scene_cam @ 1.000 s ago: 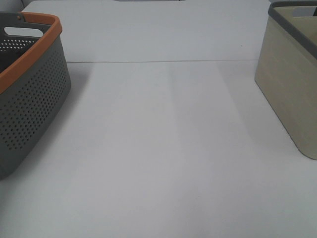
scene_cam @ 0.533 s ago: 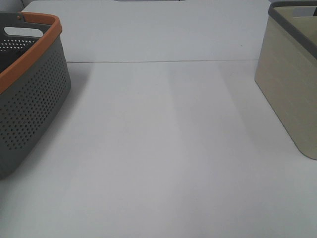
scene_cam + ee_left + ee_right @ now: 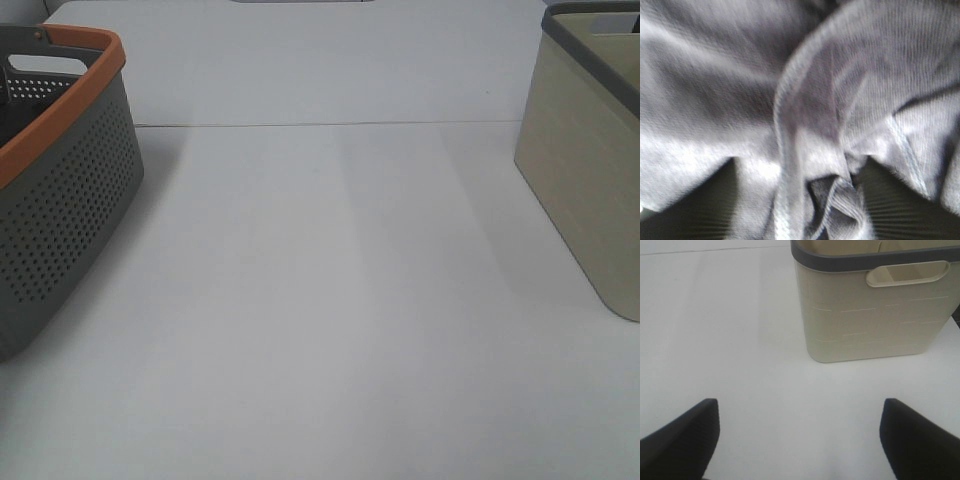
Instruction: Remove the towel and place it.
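Left gripper [image 3: 799, 167]: fingers [image 3: 690, 210] spread apart, pressed down into the towel [image 3: 740, 85]. A hemmed fold lies bunched between them; no clamp seen. The towel lies right under this gripper. Right gripper [image 3: 799, 405]: wide open, holding nothing, above the bare desk [image 3: 740, 340], with the cream basket [image 3: 870, 320] just ahead of it.

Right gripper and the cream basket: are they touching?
Apart. The right wrist view shows bare table between the right gripper and the cream basket.
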